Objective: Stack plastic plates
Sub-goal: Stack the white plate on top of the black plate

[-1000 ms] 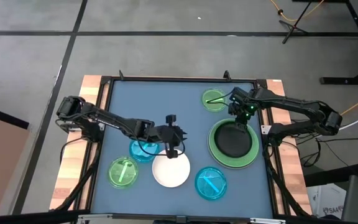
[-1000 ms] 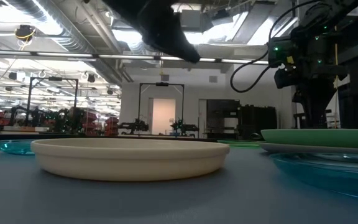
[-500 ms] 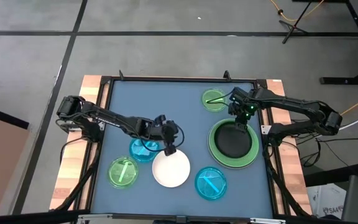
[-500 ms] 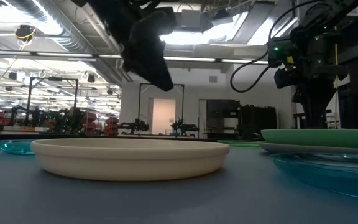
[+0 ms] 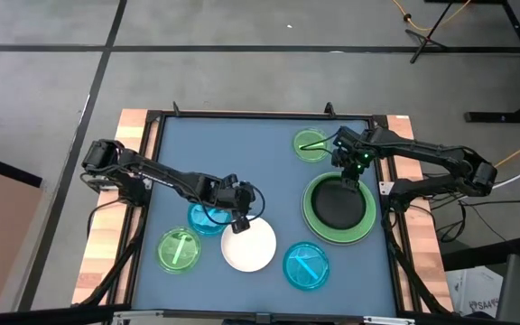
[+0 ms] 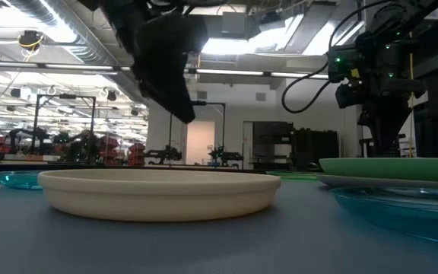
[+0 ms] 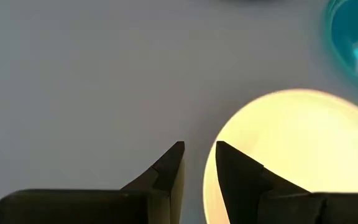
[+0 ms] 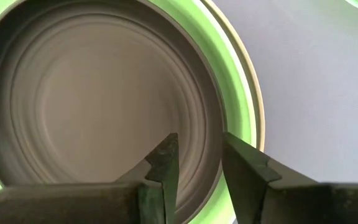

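A white plate [image 5: 251, 248] [image 6: 158, 192] [image 7: 291, 155] lies flat on the table's near middle. My left gripper [image 5: 241, 213] [image 7: 199, 155] hangs above its far-left rim, narrowly open, one finger over the rim and one outside it; in the low view the left gripper [image 6: 167, 80] is clear above the plate. On the right, a black plate [image 5: 338, 206] [image 8: 92, 106] rests in a light green plate [image 5: 311, 212] on a grey one [image 8: 248, 74]. My right gripper [image 5: 343, 173] [image 8: 196, 149] is open, astride the black plate's far rim. My right gripper comes from above with one finger [image 8: 165, 158] inside the black plate's far rim [image 8: 207, 130] and one outside. Whether either finger touches the rim, I cannot tell. The plate lies flat in the stack.
Small translucent plates lie around: a green one [image 5: 311, 144] at the far right, a blue one [image 5: 208, 218] beside the left gripper, a green one [image 5: 179, 250] near left, a blue one [image 5: 306, 264] near right. Bare table [image 5: 233, 149] spans the far left.
My left gripper has come down and moved toward the table's left and near edge, from above the white plate's far side to its far-left rim.
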